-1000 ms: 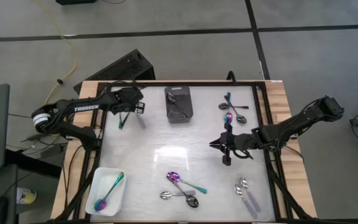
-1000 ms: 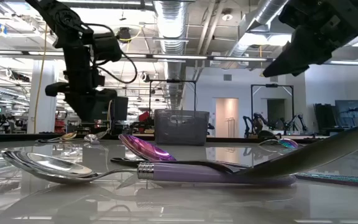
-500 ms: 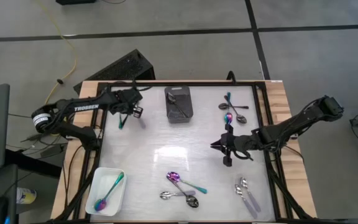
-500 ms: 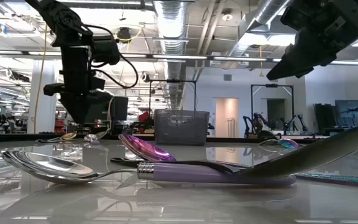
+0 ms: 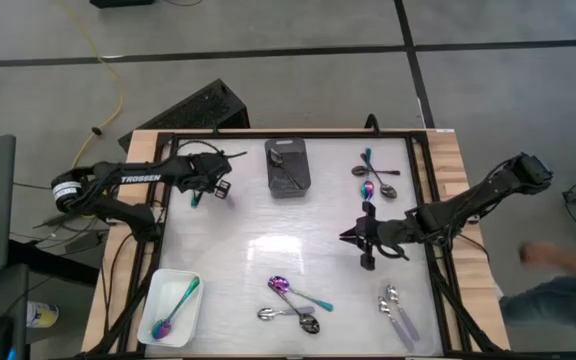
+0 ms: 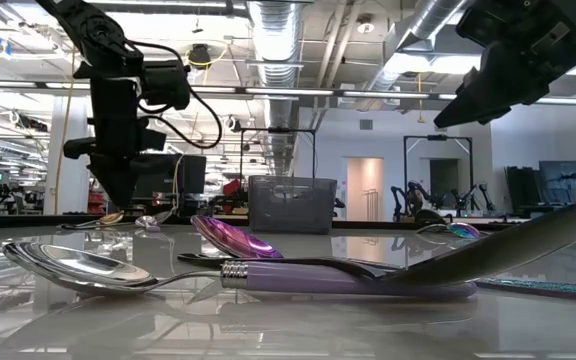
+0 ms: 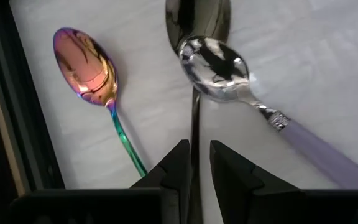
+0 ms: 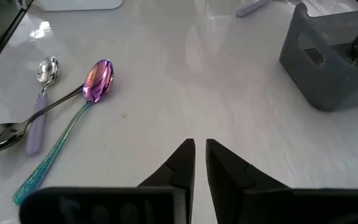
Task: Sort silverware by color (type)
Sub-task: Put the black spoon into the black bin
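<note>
High view: the white table [image 5: 268,250] is carrying both dark arms. The left arm [image 5: 138,175] is stretching in from the left edge, nearly flat, with the left gripper [image 5: 211,186] pointing down at the far left of the table. The right arm [image 5: 468,205] is reaching in from the right edge, bent at the elbow, and the right gripper [image 5: 348,236] is hovering over bare table with its fingers [image 8: 182,165] almost together, holding nothing.

A dark bin [image 5: 287,168] is standing just beside the left gripper, toward the middle. A white tray [image 5: 168,274] is lying well in front of that gripper at the near edge, holding a rainbow spoon [image 5: 176,305].

Directly ahead of the left gripper a black spoon [image 7: 197,15] is lying with its handle running in between the jaws; whether it is being pinched, I cannot tell. A silver spoon [image 7: 216,59] is overlapping it, and a second rainbow spoon [image 7: 86,59] is lying beside them.
</note>
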{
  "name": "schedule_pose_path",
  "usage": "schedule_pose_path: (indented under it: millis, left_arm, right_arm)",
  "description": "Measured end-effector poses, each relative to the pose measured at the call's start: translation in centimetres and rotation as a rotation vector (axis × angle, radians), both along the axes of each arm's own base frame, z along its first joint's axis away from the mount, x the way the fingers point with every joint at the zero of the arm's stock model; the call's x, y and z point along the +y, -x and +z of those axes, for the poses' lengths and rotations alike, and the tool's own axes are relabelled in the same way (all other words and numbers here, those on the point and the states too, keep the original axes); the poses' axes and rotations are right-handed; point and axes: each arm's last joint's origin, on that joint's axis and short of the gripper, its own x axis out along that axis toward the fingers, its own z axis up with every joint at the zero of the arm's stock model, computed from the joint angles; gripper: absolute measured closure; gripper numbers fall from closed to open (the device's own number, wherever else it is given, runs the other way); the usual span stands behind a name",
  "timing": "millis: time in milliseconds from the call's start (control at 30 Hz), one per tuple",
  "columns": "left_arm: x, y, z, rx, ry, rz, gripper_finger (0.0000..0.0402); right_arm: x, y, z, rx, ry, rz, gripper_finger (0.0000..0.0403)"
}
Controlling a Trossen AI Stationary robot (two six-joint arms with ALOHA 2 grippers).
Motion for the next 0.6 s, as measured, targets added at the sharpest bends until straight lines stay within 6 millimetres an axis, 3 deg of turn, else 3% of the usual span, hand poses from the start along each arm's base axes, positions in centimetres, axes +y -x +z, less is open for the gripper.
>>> schedule_pose_path:
  millis: [233, 600]
  left_arm:
    - [-0.7, -0.5, 0.0, 0.003, -0.020, -0.034, 0.0345]
    - [-2.3, -1.3, 0.1, -0.021, -0.043, -0.053, 0.0254]
  right_arm:
    - [0.0, 0.0, 0.0, -0.002, -0.012, -0.008, 0.0337]
    - [0.0, 0.0, 0.0, -0.003, -0.021, -0.014, 0.0337]
